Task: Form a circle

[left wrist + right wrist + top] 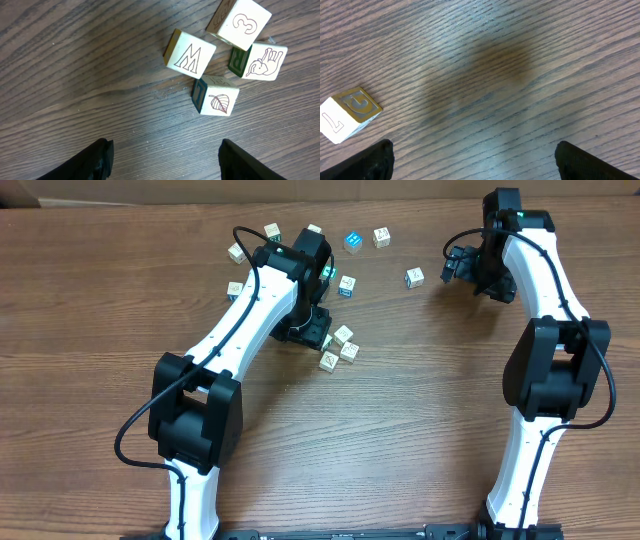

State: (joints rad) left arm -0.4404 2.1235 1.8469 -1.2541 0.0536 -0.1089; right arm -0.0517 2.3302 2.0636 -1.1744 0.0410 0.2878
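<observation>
Huddling together, four whitish letter cubes, M, 3, leaf, elephant

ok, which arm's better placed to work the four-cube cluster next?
Left. The left pincer, open, hovers right beside the cluster, cubes just ahead of its fingers in the wrist view. The right pincer, also open, is off across the table with only a lone cube near it.

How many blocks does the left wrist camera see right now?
4, clustered at upper right: the 3 block on top, the W block to its left, the elephant block below the 3, and the leaf block lowest. Others lie outside this view.
</observation>
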